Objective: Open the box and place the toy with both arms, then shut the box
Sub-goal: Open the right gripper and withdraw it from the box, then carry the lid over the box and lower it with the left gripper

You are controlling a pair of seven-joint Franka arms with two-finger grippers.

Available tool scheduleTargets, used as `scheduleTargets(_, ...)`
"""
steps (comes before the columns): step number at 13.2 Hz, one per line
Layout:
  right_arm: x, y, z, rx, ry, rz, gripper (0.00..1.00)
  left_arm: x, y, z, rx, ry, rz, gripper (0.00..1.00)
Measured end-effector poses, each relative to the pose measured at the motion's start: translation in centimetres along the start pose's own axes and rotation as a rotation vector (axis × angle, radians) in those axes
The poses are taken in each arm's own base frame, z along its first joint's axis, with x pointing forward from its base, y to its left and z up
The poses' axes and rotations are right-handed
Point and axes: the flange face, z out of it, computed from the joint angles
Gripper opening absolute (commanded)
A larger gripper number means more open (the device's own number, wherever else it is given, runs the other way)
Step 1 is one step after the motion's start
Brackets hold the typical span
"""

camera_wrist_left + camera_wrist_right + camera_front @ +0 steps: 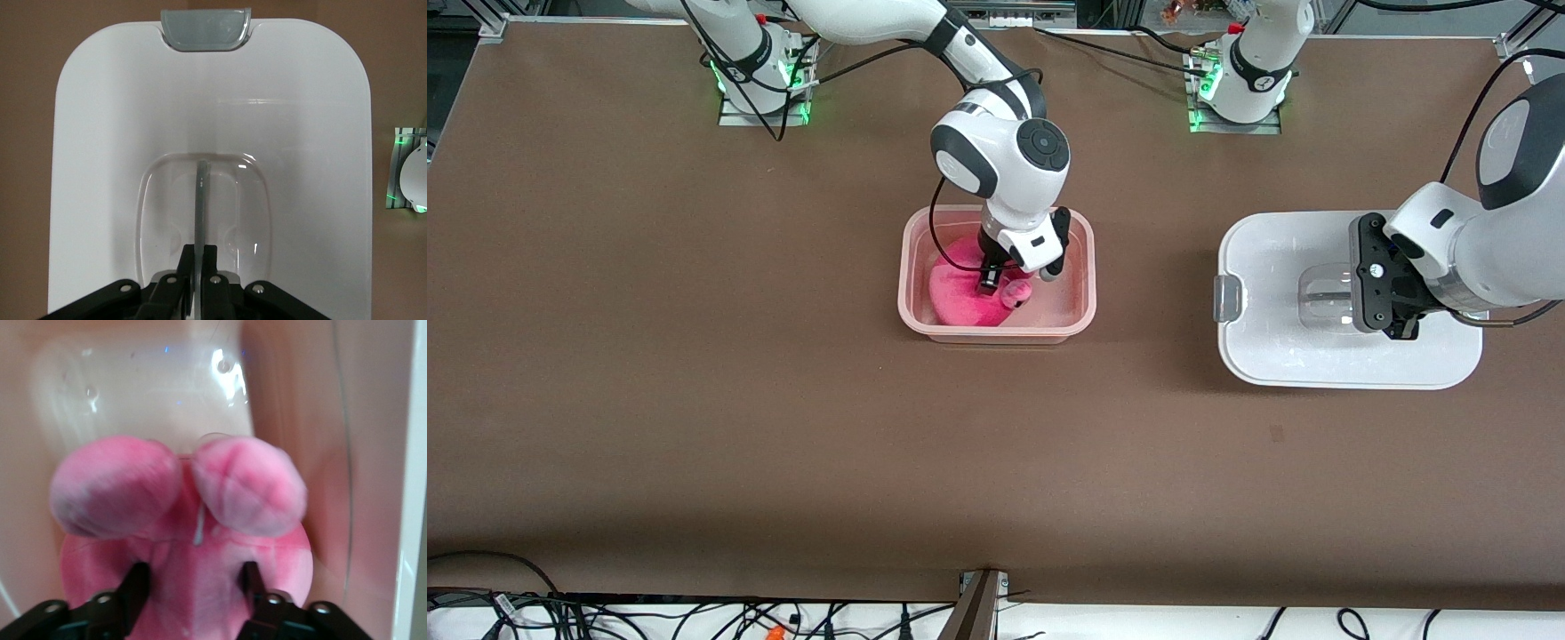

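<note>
The box's pinkish base [911, 267] stands open mid-table. The pink toy [960, 293] lies inside it. My right gripper [1019, 279] reaches down into the base, and its fingers are opening to let go of the plush. In the right wrist view the toy [200, 547] fills the space between the fingers of my right gripper [193, 583], and the base's wall [147, 387] shows around it. The white lid [1280, 356] is apart from the base, toward the left arm's end. My left gripper [1400, 329] is shut on its clear handle [200, 193]; the left wrist view shows that gripper [200, 257] over the lid [100, 167].
One grey clip [1227, 298] shows on the lid's edge facing the base; it also shows in the left wrist view [205, 30]. Bare brown tabletop [783, 427] lies around the base and lid. Cables run along the table's edge nearest the front camera.
</note>
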Motion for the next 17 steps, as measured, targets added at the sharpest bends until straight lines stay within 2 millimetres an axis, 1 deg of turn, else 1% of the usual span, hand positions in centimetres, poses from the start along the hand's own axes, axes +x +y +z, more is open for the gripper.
scheduleTargets(3,0.5,-0.5,-0.5,-0.007,0.018,0.020,1.00,0.0,0.0,0.0,0.000,0.000,0.001,0.00)
scheduleTargets(5,0.7,-0.2,-1.2,-0.015,0.033,0.032,1.00,0.0,0.0,0.0,0.000,0.000,0.001,0.00)
scheduleTargets(7,0.5,1.3,-3.2,-0.036,0.065,0.057,1.00,0.0,0.0,0.0,-0.001,0.000,0.002,0.00)
scheduleTargets(8,0.0,2.5,-4.8,-0.046,0.085,0.081,1.00,0.0,0.0,0.0,-0.001,0.000,0.002,0.00)
scheduleTargets(9,-1.1,4.3,-6.5,-0.045,0.108,0.124,1.00,0.0,0.0,0.0,-0.001,0.000,0.002,0.00)
scheduleTargets(10,-3.0,7.0,-8.2,-0.028,0.139,0.188,1.00,0.0,0.0,0.1,-0.002,0.001,0.003,0.00)
scheduleTargets(11,-5.9,10.7,-9.6,0.011,0.181,0.275,1.00,0.0,-0.1,0.1,-0.002,0.001,0.003,0.00)
scheduleTargets(12,-9.5,14.9,-10.7,0.063,0.228,0.375,1.00,0.0,-0.1,0.2,-0.003,0.001,0.003,0.00)
scheduleTargets(13,-13.7,19.0,-11.6,0.103,0.272,0.468,1.00,0.1,-0.1,0.2,-0.004,0.001,0.005,0.00)
scheduleTargets(14,-18.0,22.4,-12.5,0.120,0.300,0.548,1.00,0.3,-0.1,0.2,-0.005,0.002,0.010,0.00)
scheduleTargets(15,-22.2,24.7,-13.6,0.124,0.312,0.615,1.00,0.9,0.0,0.2,-0.005,0.004,0.025,0.00)
scheduleTargets(16,-26.4,26.0,-14.8,0.129,0.311,0.672,1.00,2.0,0.1,0.1,-0.004,0.006,0.049,0.00)
scheduleTargets(17,-30.7,26.5,-15.9,0.144,0.296,0.731,1.00,3.8,0.4,0.0,-0.003,0.006,0.080,0.00)
